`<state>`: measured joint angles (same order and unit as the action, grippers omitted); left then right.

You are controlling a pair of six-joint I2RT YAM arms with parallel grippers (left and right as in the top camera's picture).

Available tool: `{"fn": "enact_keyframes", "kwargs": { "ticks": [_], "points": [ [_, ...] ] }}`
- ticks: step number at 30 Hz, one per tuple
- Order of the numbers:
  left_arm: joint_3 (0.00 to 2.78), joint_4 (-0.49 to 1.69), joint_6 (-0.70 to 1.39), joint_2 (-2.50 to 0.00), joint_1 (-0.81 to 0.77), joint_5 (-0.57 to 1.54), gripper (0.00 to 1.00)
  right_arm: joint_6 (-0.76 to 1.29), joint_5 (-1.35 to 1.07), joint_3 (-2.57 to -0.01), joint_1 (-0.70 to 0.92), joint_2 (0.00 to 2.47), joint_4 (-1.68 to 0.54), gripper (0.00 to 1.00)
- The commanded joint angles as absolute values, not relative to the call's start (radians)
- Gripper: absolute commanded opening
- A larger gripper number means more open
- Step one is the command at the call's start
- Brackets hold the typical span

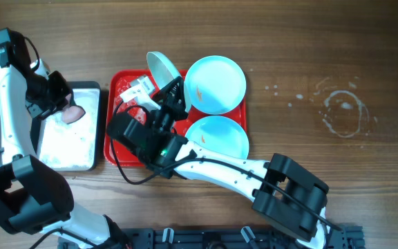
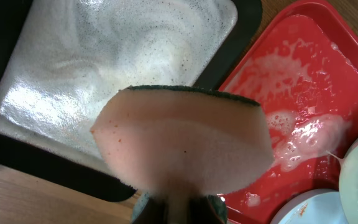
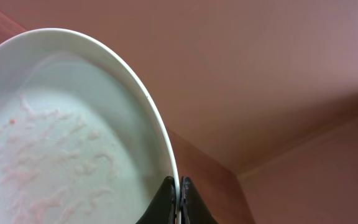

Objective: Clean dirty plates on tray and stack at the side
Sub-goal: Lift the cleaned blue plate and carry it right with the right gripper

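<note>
Right tool [image 3: 178, 186] tight on plate [image 3: 61, 130] rim above foamy tray [image 1: 121, 84], wooden table [image 1: 323, 62]

Right arm [image 1: 213, 166] over tray [image 1: 116, 77], plates [image 1: 215, 84] crowding it, table [image 1: 309, 55] rightward apparently open

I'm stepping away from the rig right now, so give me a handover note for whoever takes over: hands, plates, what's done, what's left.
Left hand: shut on the pink sponge, above the foamy metal tray.
Right hand: shut on the rim of the held plate, tilted up over the red tray; pinkish streaks show on its face.
The far plate and near plate lie flat on the red tray's right side; the far plate shows orange smears.
Done: no plate is stacked at the side.
Left: scrub all three, then stack them beside the tray.
</note>
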<state>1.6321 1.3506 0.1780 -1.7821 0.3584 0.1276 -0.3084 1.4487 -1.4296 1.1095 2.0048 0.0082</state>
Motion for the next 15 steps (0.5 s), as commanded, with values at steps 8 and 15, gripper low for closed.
{"fn": "enact_keyframes", "kwargs": {
  "ticks": [8,15],
  "points": [
    [1.648,1.346,0.187,-1.771,0.357,0.121,0.04,-0.266,1.421,-1.439,1.142,2.012,0.020,0.04],
    [1.648,1.347,0.187,-1.771,0.357,0.121,0.04,-0.201,1.197,-1.439,1.112,1.943,-0.099,0.04]
  ]
}}
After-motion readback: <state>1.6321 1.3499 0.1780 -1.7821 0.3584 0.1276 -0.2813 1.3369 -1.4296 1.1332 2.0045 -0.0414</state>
